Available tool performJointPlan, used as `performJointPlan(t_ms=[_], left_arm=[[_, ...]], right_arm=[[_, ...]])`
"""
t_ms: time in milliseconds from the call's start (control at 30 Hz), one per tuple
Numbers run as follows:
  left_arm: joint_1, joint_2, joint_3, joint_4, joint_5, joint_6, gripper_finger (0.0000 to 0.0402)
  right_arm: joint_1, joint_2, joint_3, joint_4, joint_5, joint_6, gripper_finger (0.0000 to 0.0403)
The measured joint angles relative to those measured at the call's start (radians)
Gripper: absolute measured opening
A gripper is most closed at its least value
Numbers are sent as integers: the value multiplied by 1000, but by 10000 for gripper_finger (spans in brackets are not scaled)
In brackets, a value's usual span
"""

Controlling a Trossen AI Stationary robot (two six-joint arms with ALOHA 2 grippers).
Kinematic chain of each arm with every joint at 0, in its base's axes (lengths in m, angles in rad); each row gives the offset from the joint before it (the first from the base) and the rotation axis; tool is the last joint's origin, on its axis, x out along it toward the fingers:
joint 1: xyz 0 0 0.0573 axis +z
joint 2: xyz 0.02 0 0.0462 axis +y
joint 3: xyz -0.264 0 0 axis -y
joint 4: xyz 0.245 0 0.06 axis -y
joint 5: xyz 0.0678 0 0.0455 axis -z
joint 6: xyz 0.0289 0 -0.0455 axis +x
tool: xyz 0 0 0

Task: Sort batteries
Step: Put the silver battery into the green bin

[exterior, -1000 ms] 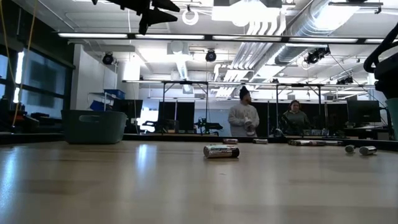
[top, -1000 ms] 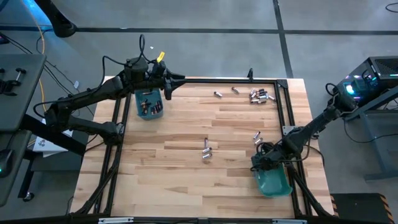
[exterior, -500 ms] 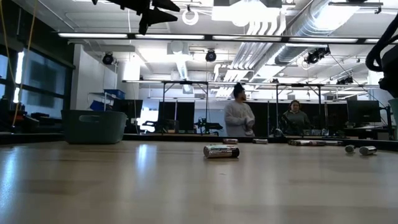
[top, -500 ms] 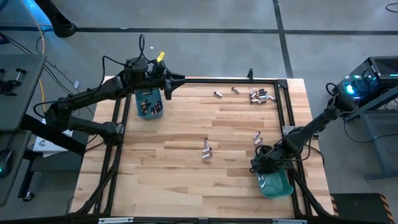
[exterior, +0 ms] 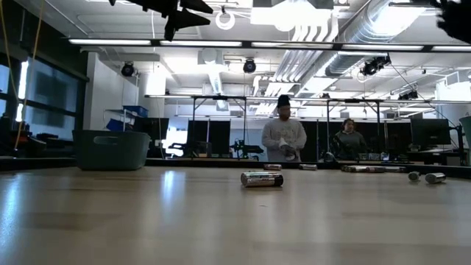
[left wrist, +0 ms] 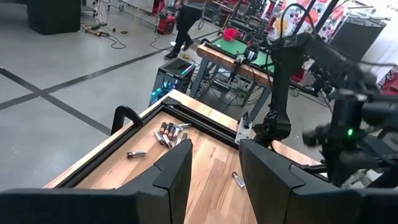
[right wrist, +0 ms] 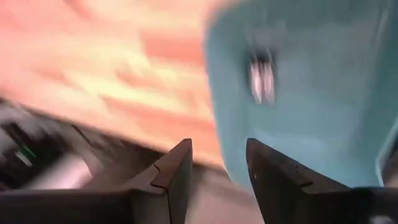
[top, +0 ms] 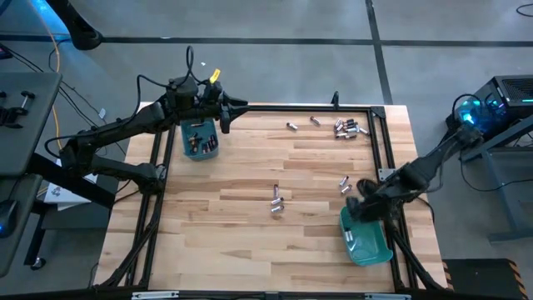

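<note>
From where I sat, the left hand (top: pixel 223 117) hung over the far left corner of the wooden surface (top: pixel 250 242), just beside the left teal bin (top: pixel 200 140), which held several dark cells. Its fingers (left wrist: pixel 177 171) stood parted with nothing between them. Toward the middle, three batteries (top: pixel 276 200) lay alone on the bare wood; the low view showed one of them lying on its side (exterior: pixel 262 179). Along the far edge I saw two single cells and then a tight cluster of batteries (top: pixel 350 127), well apart from both bins. A small pair (top: pixel 344 184) lay near the right arm. The right hand (top: pixel 363 205) hovered at the rim of the right teal bin (top: pixel 371 246), fingers (right wrist: pixel 173 177) apart and empty, with two silvery batteries (right wrist: pixel 262 79) lying inside that bin.
</note>
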State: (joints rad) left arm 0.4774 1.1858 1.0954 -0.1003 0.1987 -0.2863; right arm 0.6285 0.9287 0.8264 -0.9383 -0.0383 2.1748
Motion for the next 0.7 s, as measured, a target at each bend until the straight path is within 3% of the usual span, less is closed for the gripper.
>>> performJointPlan(t_ms=[200, 267, 367, 700], left_arm=[[0, 0, 0, 2, 0, 0, 129], [0, 0, 0, 2, 0, 0, 129], [0, 0, 0, 2, 0, 0, 129], [0, 0, 0, 2, 0, 0, 129]], right_arm=[[-19, -2, 94, -139, 632, -114, 145], [-61, -2, 94, -171, 750, -151, 145], [-160, 0, 94, -208, 735, -229, 150], [-570, 24, 92, -282, 415, -537, 224]])
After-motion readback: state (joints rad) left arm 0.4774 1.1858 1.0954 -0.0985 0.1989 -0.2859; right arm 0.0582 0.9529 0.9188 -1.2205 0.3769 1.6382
